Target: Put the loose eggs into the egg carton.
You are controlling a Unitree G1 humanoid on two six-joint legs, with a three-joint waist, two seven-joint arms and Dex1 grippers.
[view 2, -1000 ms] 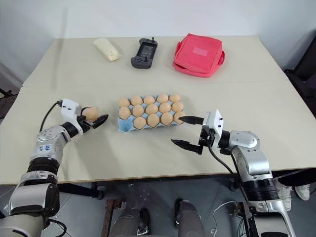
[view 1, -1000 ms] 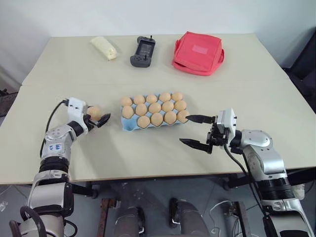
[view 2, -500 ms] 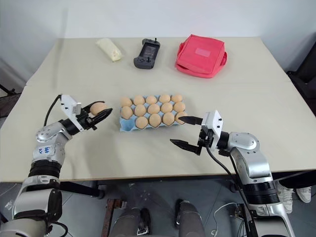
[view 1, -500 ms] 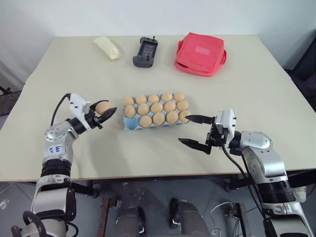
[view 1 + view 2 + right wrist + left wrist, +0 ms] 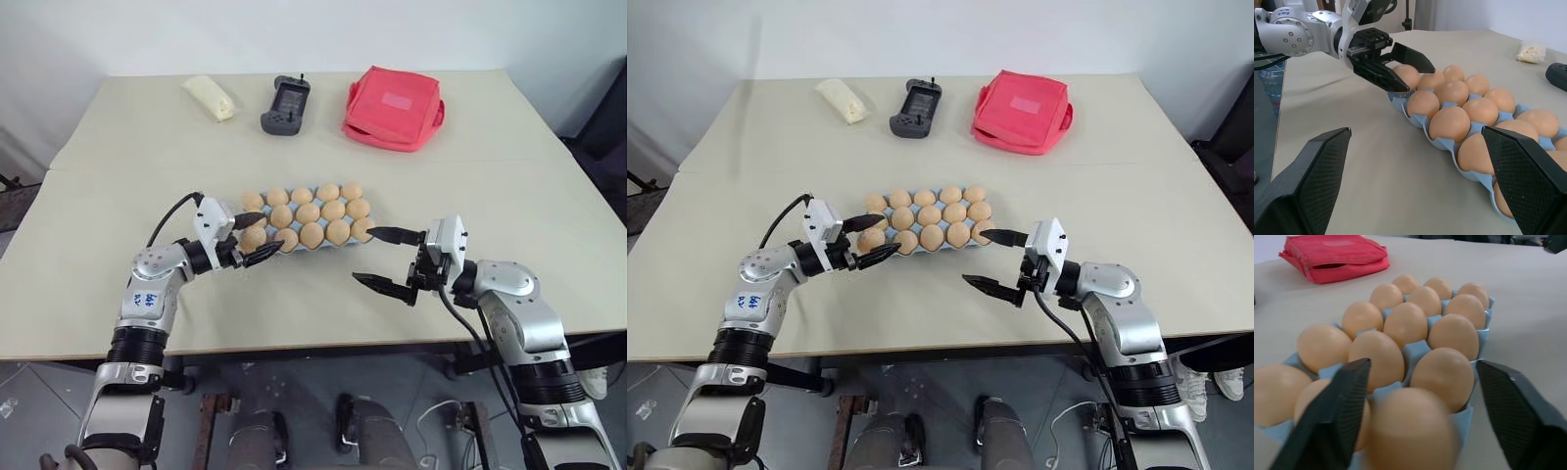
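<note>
Black fingers of my right hand (image 5: 384, 259) are standing spread wide and empty, hovering just off the right end of the egg carton (image 5: 257, 251). My left hand (image 5: 256, 238) is reaching in at the carton's near left corner, its fingers parted around an egg (image 5: 1413, 431) that is sitting at that corner cup; I cannot tell whether they are touching it. Light blue, the carton is lying mid-table, its cups all filled with tan eggs (image 5: 312, 234). Farther back on the beige table (image 5: 294, 304) are lying a pale wrapped packet (image 5: 207, 96), a dark handheld controller (image 5: 284, 102) and a red pouch (image 5: 393, 106).
</note>
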